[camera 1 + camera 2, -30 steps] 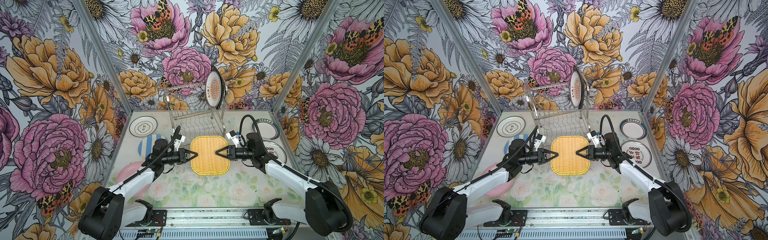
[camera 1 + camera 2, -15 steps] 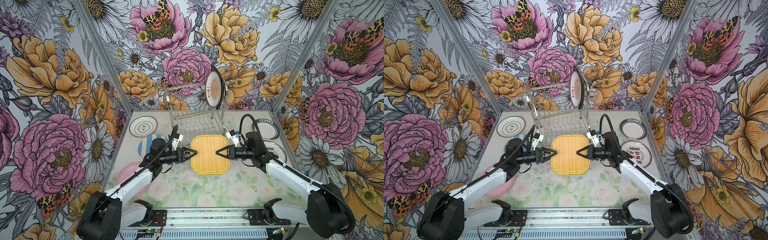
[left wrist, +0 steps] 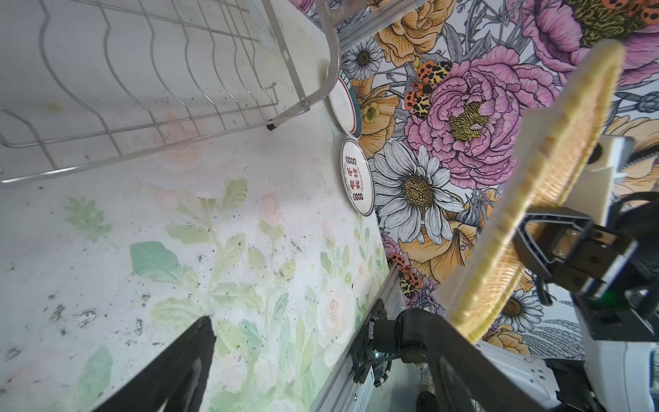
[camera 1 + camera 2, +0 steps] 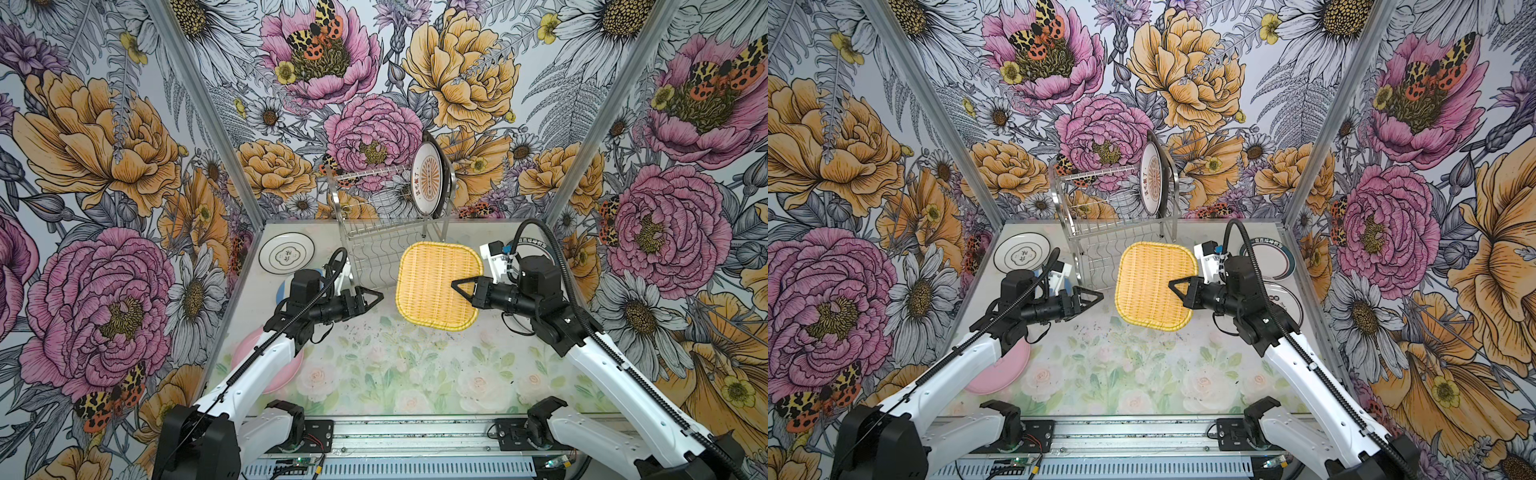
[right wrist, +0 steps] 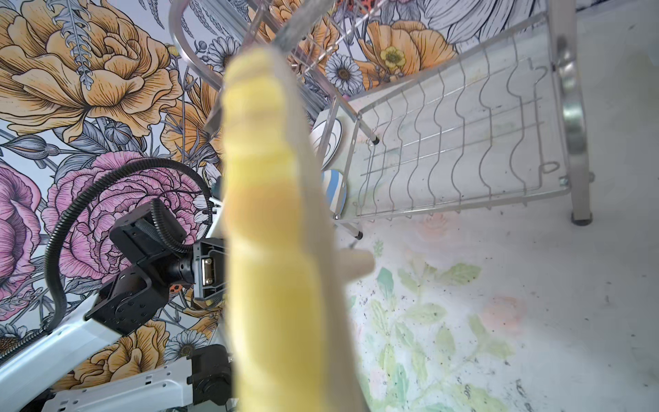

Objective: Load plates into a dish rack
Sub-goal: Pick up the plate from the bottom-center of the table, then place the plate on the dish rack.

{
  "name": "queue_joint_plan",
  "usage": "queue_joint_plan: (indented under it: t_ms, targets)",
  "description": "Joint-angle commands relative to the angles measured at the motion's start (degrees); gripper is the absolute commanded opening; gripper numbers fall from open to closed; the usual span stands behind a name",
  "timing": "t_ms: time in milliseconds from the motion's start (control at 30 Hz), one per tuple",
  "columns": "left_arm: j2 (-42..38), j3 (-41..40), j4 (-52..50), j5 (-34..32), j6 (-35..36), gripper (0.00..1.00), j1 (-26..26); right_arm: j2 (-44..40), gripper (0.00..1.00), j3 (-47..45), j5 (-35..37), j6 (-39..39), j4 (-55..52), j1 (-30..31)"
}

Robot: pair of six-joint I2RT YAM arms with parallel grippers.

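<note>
My right gripper is shut on the right edge of the yellow woven-look square plate, which it holds off the table just in front of the dish rack. The right wrist view shows the plate's rim edge-on and blurred, hiding the jaws. To the plate's left, my left gripper stands open and holds nothing. An orange sunburst plate stands in the rack's upper tier with a dark plate behind it.
On the table's left lie a white ringed plate, a blue-white striped plate mostly behind my left arm, and a pink plate. Two round white plates lie at the right, partly under my right arm.
The left gripper opened, let go of the yellow plate's left edge and drew back to the left. The right gripper closed on the right edge and carried the plate slightly up and right.
</note>
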Motion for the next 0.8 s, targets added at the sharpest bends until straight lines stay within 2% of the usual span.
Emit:
queue_joint_plan:
  t_ms: [0, 300, 600, 767]
  targets:
    - [0.56, 1.5, -2.53, -4.82, 2.89, 0.94, 0.06, -1.78, 0.0, 7.21, 8.76, -3.8, -2.73, 2.3]
    - [2.08, 1.55, -1.34, -7.77, 3.09, 0.95, -1.85, 4.69, 0.0, 24.35, 27.63, -8.81, -5.32, 9.78]
    - [2.56, -0.19, 1.8, -8.78, 1.35, 0.99, -2.95, 19.45, 0.0, 42.53, 44.39, -15.43, -4.44, 14.32]
    - [2.81, -1.29, 3.26, -8.77, 0.59, 0.98, -3.17, 27.87, 0.0, 50.34, 52.77, -19.59, 0.38, 16.93]
